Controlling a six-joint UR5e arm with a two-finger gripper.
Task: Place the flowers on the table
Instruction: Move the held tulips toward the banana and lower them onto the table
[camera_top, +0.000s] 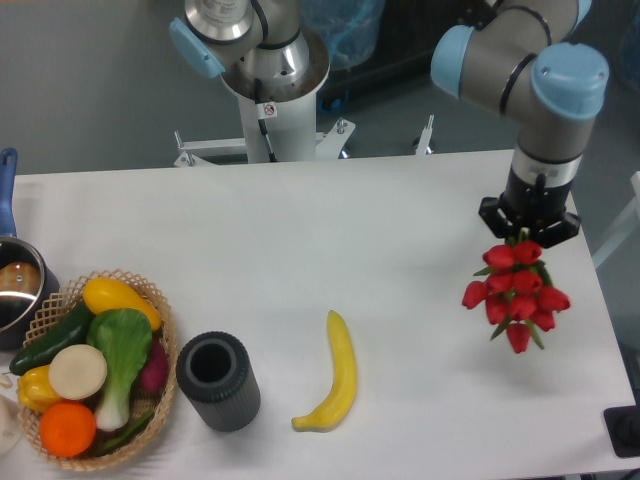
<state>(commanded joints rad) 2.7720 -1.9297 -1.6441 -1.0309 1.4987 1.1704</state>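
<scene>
Red flowers (516, 296) hang clamped in the gripper (527, 236) at three o'clock; released this high, they could bounce off the table (330, 230)

A: What is at the front?

B: A long yellow banana (335, 377) lies flat. Just left of it stands a dark grey ribbed cup (218, 381).

A: And at the far left?

B: A round woven basket (160, 330) is full of play vegetables and fruit. Behind it sits a shiny metal pot with a blue handle (14, 287), touching the basket.
</scene>
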